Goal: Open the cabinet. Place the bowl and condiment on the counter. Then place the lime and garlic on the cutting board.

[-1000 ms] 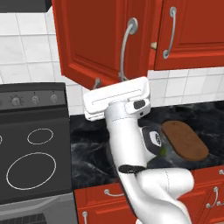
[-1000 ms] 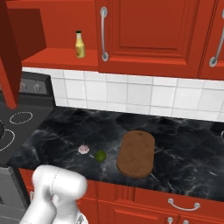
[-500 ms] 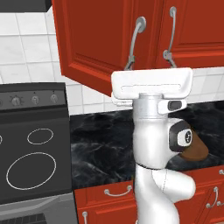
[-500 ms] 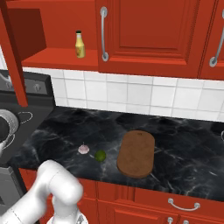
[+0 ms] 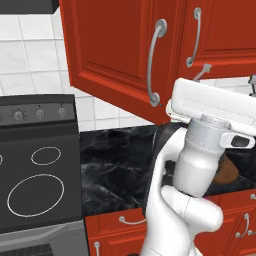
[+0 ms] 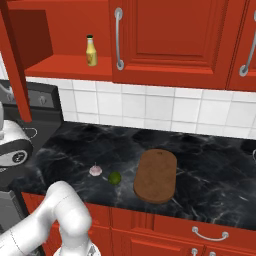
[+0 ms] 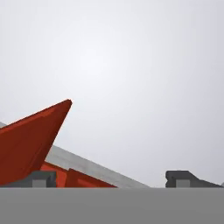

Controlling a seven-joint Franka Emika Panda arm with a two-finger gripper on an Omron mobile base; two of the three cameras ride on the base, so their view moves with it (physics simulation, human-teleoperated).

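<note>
Left base view: the red cabinet (image 5: pixel 115 50) has its left door swung out toward the camera, its long curved silver handle hanging over the tabletop (image 5: pixel 115 160). Below and to the left of that door sits the dark stovetop (image 5: pixel 35 175) with its white rings. The white arm stands in front of the cabinet and covers most of the tabletop to the right of the stove; a brown edge of the cutting board (image 5: pixel 229 170) shows just past the arm's right side.

Right base view: with the door open, the cabinet (image 6: pixel 175 40) shows its red inner shelf, and the condiment (image 6: pixel 91 51) stands upright on that shelf, left of the closed door's handle. No bowl can be made out on the visible part of the shelf. Down on the black marble tabletop (image 6: pixel 210 170), the cutting board (image 6: pixel 156 175) lies flat near the front edge, below the closed door. The lime (image 6: pixel 115 177) rests on the tabletop just left of the board, not on it, and the garlic (image 6: pixel 95 170) lies just left of the lime, close but apart.

Hand view: the hand (image 7: pixel 113 177) points up past a red corner of the cabinet (image 7: pixel 30 140) toward blank pale grey. Its two dark fingertips (image 7: pixel 181 177) stand far apart at the bottom, fully spread, with nothing between them.
</note>
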